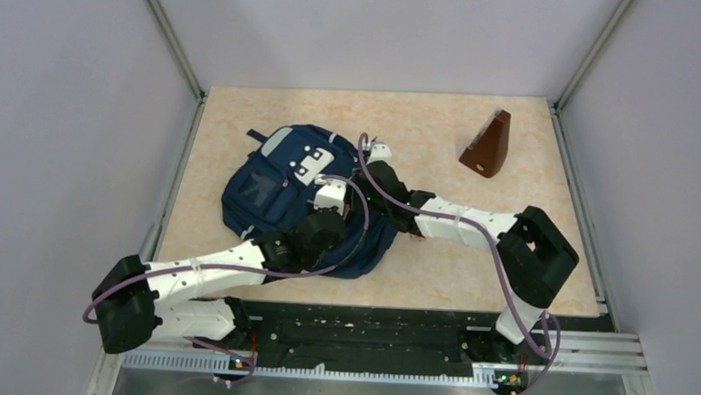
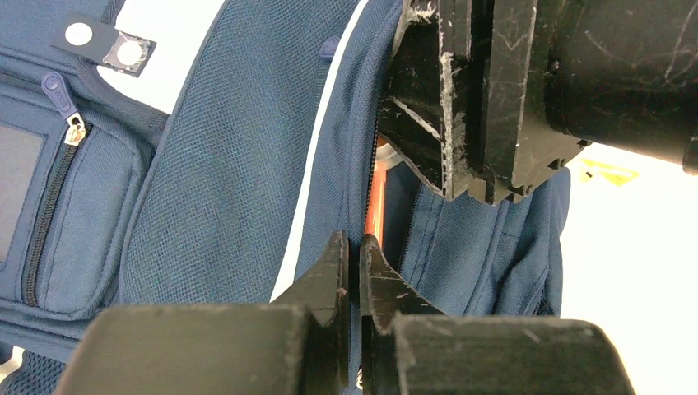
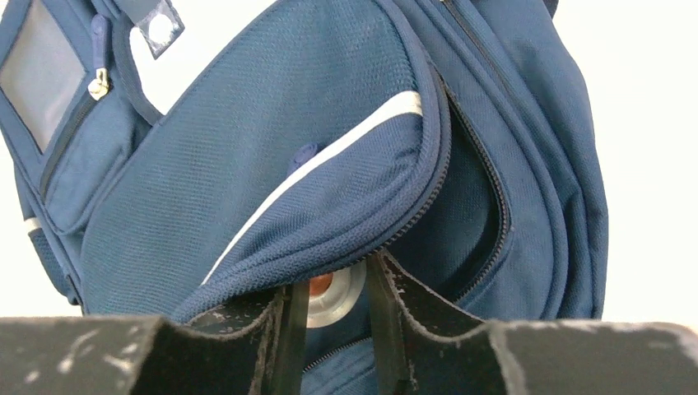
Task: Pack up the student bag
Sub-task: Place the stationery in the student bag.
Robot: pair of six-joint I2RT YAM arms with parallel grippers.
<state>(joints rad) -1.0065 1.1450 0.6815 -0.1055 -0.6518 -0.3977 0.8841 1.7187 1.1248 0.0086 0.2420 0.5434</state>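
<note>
The student bag (image 1: 275, 189) is a navy backpack with light grey patches, lying flat at the table's middle left. My left gripper (image 1: 337, 186) is over its right side. In the left wrist view its jaws (image 2: 354, 247) are pressed together on the blue fabric at the zip edge (image 2: 333, 164). My right gripper (image 1: 373, 167) meets the bag from the right, with its jaws (image 3: 333, 288) at the zipped opening (image 3: 461, 189). Between them shows a slim orange-red object with a silver round end (image 3: 337, 296), partly under the flap. That object also shows as an orange strip (image 2: 374, 202) inside the opening.
A brown wedge-shaped object (image 1: 487, 146) stands at the back right of the beige table (image 1: 470, 267). Grey walls close in the table on the left, back and right. The bag's front pockets (image 2: 58, 222) lie to the left of the grippers.
</note>
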